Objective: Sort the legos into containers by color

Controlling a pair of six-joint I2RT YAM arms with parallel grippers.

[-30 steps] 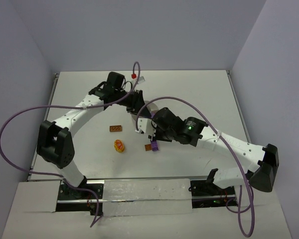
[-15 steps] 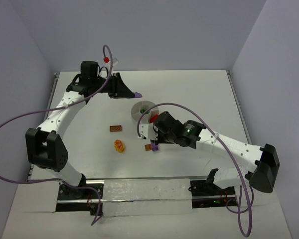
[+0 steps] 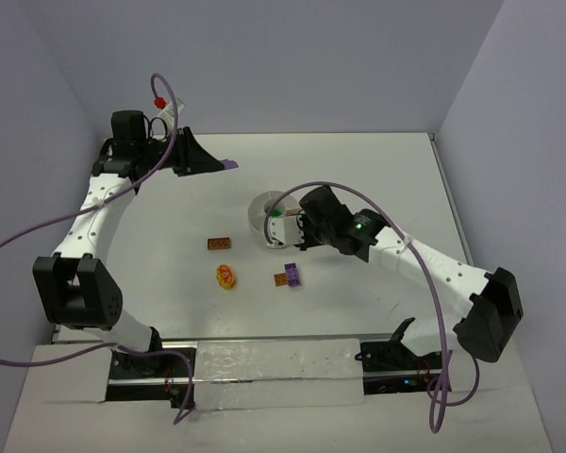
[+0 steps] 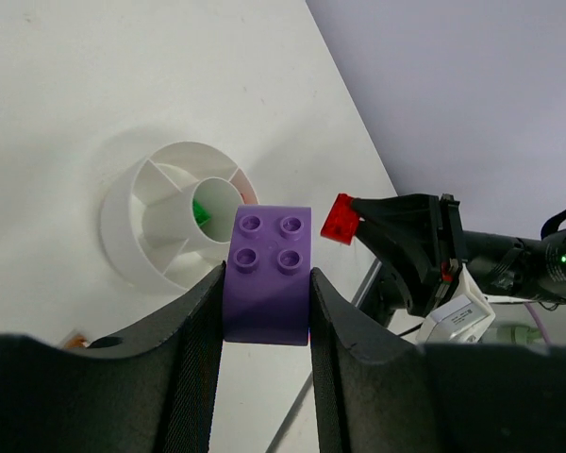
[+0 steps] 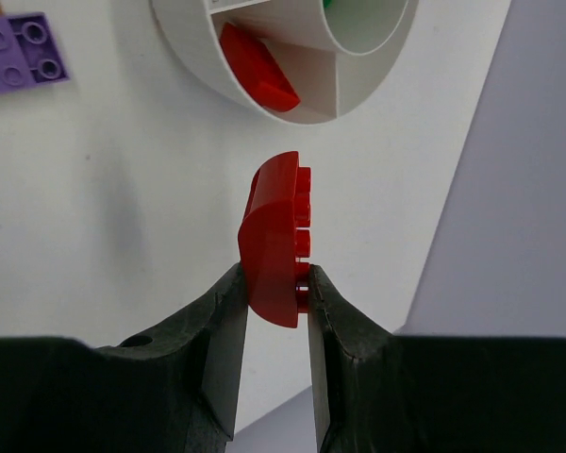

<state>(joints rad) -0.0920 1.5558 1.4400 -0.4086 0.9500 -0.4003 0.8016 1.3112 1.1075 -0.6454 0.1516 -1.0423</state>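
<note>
Two bricks mid-sort: red brick (image 5: 274, 236) pinched in right gripper (image 5: 274, 280) just beside dish (image 5: 200, 58); purple brick (image 4: 269, 250) clamped in left gripper (image 4: 266, 278), well away from dish. Next, probably: lowering red into the wedge already holding red.

white tabletop (image 3: 377, 170) between plain pale lilac walls (image 3: 264, 57), under soft even light

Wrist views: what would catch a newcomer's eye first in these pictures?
The left gripper is shut on a purple brick, well apart from the dish, toward the far left of the table. The right gripper is shut on a red brick close by the dish's rim, where a red piece already lies in one wedge. A brown brick, a yellow-and-red round piece and a flat purple brick lie loose on the table.
</note>
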